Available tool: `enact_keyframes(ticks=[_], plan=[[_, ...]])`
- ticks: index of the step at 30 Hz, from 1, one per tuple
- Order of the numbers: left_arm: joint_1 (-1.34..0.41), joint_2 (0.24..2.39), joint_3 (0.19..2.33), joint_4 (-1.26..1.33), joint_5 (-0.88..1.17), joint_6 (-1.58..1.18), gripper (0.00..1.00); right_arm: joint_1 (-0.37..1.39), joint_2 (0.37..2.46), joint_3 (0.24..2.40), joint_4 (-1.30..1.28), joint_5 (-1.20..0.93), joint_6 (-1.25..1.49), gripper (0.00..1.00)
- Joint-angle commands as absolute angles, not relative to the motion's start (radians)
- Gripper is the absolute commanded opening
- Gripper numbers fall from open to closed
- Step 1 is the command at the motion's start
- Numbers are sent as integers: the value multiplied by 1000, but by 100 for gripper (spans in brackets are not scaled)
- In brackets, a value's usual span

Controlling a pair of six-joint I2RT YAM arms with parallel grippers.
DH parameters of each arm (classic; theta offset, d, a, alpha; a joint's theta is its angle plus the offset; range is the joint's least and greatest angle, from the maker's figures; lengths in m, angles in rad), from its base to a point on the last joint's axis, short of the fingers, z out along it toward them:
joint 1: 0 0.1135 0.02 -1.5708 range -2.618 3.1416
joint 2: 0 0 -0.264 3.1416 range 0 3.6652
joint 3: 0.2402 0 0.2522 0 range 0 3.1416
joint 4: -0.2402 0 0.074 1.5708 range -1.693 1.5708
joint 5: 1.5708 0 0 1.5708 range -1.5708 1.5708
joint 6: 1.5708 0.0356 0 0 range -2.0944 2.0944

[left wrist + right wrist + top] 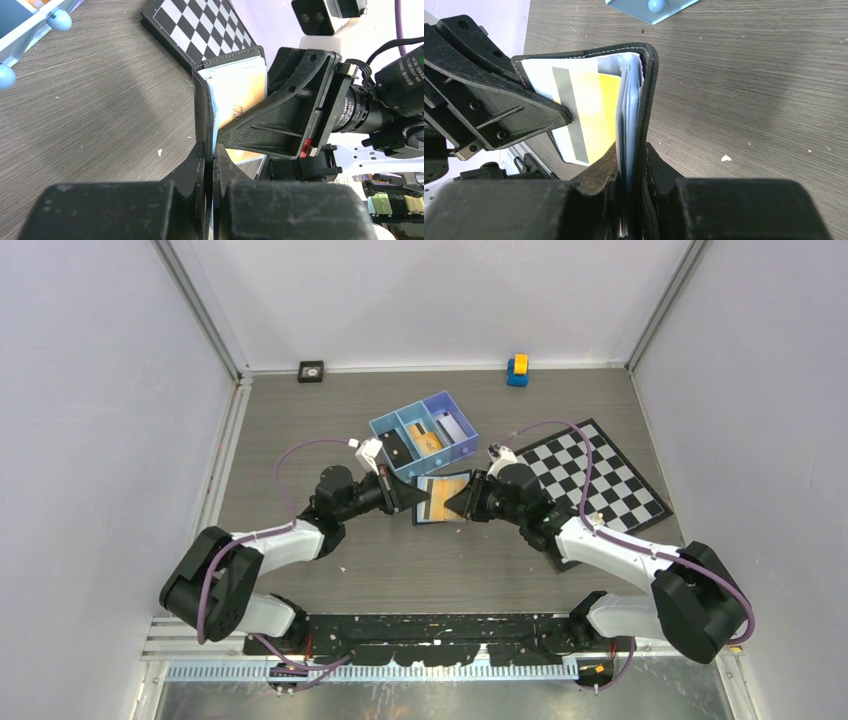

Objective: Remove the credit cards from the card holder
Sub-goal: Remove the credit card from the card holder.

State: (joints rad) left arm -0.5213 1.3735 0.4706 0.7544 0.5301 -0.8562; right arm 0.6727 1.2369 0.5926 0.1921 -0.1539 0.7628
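The black card holder (430,513) is held open a little above the table between both grippers. My left gripper (413,496) is shut on its left flap, seen edge-on in the left wrist view (202,110). My right gripper (458,502) is shut on the right flap and its pale sleeves (644,100). An orange-gold credit card (449,487) sits inside against the pale lining; it also shows in the left wrist view (245,92) and in the right wrist view (599,107), with a grey stripe. Other cards are hidden in the sleeves.
A blue three-compartment tray (400,420) with small items stands just behind the card holder. A black-and-white chequered board (600,475) lies at the right, partly under the right arm. A yellow-and-blue block (517,369) and a small black square object (311,371) sit by the back wall.
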Motion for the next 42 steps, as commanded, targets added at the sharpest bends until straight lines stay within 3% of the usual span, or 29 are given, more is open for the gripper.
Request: enact_keyframes(ticks=[1,14,18,21,32,42], plan=[[-528,1379,492,747,532,-838,0,676,1203,612,215,-80,763,12],[-528,1317,482,681,490,-824,0,662,1175,620,137,-4,768,56],[-527,1297,470,672,465,-834,0,661,1133,611,101,71,782,74],[-528,1269,463,653,444,-832,0,661,1081,609,58,129,784,80],[-528,1217,458,566,388,-804,0,660,873,573,42,168,716,78],[-527,1234,474,565,415,-804,0,661,980,541,272,-130,716,42]])
